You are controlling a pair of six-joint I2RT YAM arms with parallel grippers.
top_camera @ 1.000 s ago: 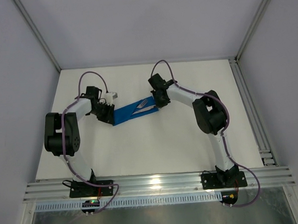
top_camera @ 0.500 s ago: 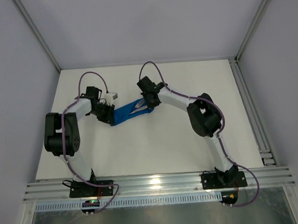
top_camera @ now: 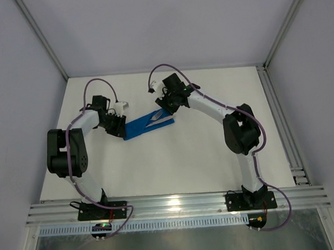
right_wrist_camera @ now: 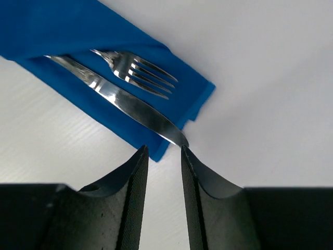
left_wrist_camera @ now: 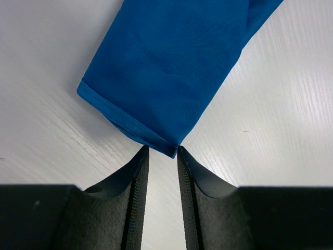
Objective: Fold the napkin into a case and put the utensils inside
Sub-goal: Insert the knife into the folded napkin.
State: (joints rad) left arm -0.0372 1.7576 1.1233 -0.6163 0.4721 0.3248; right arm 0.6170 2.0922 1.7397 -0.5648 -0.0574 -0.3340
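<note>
We find the case [top_camera: 148, 125] flat on the worktop [top_camera: 185, 157], with the fork [right_wrist_camera: 136, 70] and knife [right_wrist_camera: 119, 101] tucked in so the fold holds them. The left hand [left_wrist_camera: 162, 151] and right hand [right_wrist_camera: 163, 151] sit at its ends, narrowly parted and empty.

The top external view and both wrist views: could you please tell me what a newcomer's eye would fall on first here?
The bright blue case stands out first, a narrow folded strip lying slantwise on the white table between the two arms. At its right end the silver fork and knife poke out, shining against the cloth. The left tool and the right tool each sit at one end, jaws slightly apart, gripping nothing.
</note>
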